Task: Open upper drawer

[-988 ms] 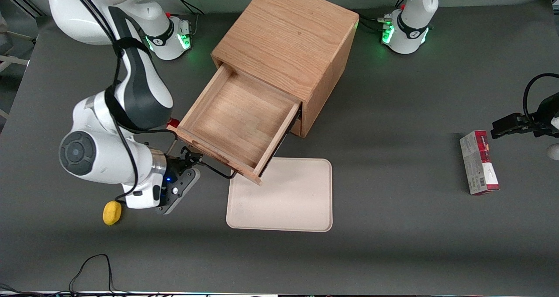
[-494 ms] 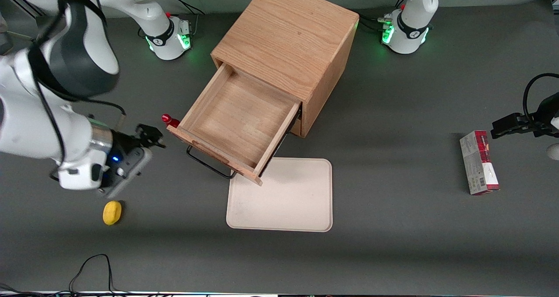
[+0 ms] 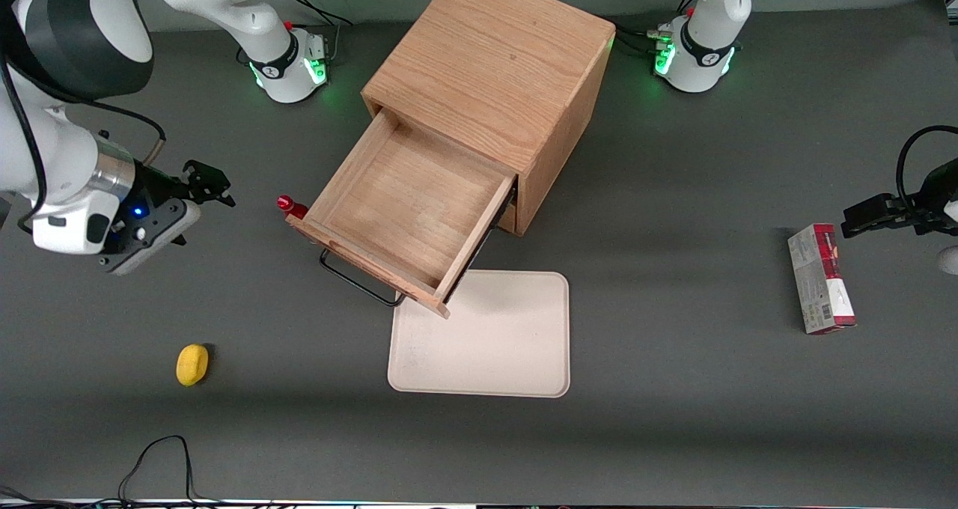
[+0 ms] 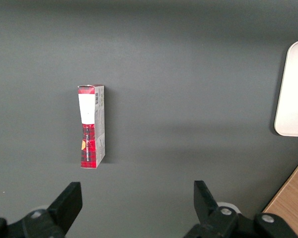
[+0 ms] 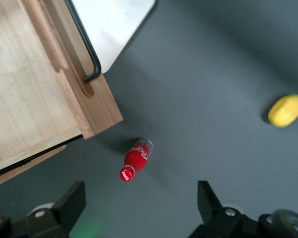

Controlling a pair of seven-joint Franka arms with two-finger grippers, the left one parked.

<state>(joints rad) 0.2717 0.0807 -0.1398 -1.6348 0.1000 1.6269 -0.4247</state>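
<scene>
Oak drawer [image 3: 404, 202] standing pulled out, grain showing.
Gripper [image 3: 213, 187] hovering well clear of its wire handle [image 3: 359, 284], jaws apart.

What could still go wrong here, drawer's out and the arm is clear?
1. The upper drawer is pulled far out of the cabinet and its corner overhangs the tray; a bump could tip or jam it.
2. The red bottle stands right beside the drawer's front corner; any push on the drawer could topple it.
3. The gripper, open and empty, hangs toward the working arm's end of the table; a low sweep could hit the bottle or the yellow object.
</scene>
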